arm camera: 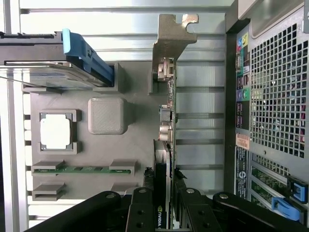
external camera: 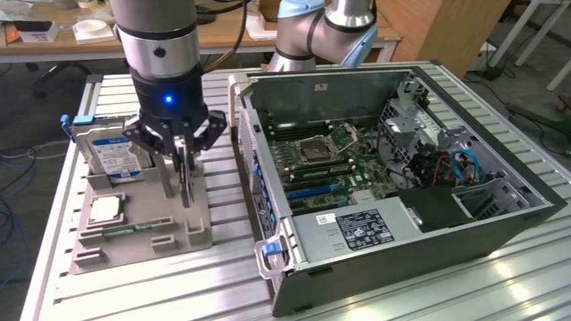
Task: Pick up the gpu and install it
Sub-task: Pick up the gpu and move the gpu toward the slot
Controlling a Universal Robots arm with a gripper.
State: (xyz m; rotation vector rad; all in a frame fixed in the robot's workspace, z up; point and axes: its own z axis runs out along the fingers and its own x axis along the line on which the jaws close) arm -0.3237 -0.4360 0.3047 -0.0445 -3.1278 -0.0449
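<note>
Holding the gpu [arm camera: 166, 121] by both flat faces, fingers [arm camera: 140, 212] clamped on it. On edge in the air above a slot of the grey holder [arm camera: 137, 145]; gripped from straight above, likely to keep the card square to that slot.

place: robotics lab | signs: slotted aluminium bench [external camera: 464, 287], robot arm [external camera: 160, 47], opened PC case [external camera: 392, 257], wooden desks [external camera: 223, 37], floor cables [external camera: 13, 157]

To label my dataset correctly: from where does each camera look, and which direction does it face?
Exterior view: off the arm, raised, looking down on the grey holder and open computer case; arm and gripper show.
Wrist view: on the wrist, looking down past the gripper, closed on the gpu.
Shared: gripper, gpu, grey holder, computer case.
</note>
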